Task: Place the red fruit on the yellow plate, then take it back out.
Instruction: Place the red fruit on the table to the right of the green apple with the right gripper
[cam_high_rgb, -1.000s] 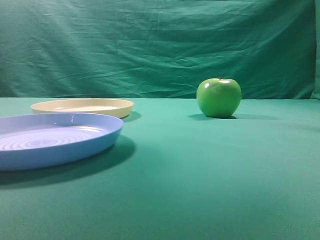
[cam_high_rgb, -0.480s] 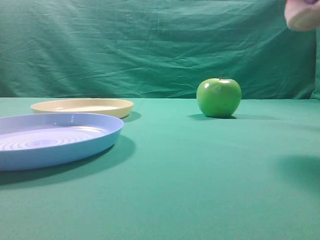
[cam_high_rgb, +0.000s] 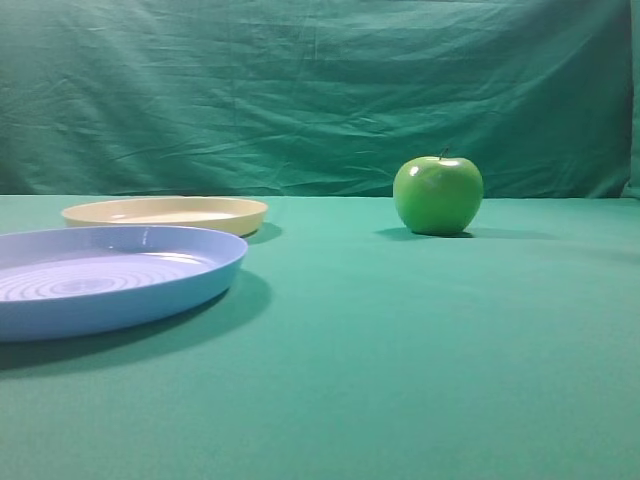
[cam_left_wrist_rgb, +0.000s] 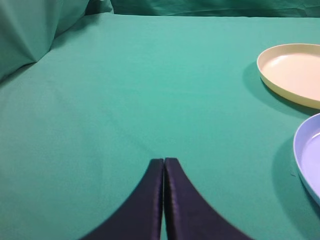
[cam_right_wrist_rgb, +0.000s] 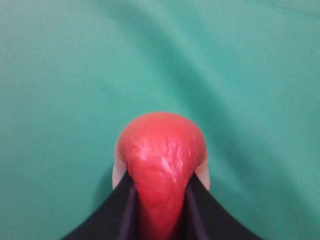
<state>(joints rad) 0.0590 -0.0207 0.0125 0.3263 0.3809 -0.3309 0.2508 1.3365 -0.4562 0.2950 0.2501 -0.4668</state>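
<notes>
The red fruit (cam_right_wrist_rgb: 161, 145), glossy red with pale edges, sits wedged between the black fingers of my right gripper (cam_right_wrist_rgb: 161, 182), which is shut on it above bare green cloth. Neither the fruit nor this gripper shows in the exterior high view. The yellow plate (cam_high_rgb: 200, 222) lies at the back left with nothing on it, and it also appears in the left wrist view (cam_left_wrist_rgb: 295, 70) at the right edge. My left gripper (cam_left_wrist_rgb: 164, 160) is shut with nothing in it, low over the cloth to the left of the plates.
A larger light blue plate (cam_high_rgb: 110, 290) with concentric rings lies in front of the yellow one, its rim (cam_left_wrist_rgb: 300, 160) at the right edge of the left wrist view. A green apple (cam_high_rgb: 438, 195) stands at the back right. Green cloth covers table and backdrop.
Half a second ago a pale rounded thing showed at the top right corner of the exterior high view; now it is out of frame. Plates and apple have not moved.
</notes>
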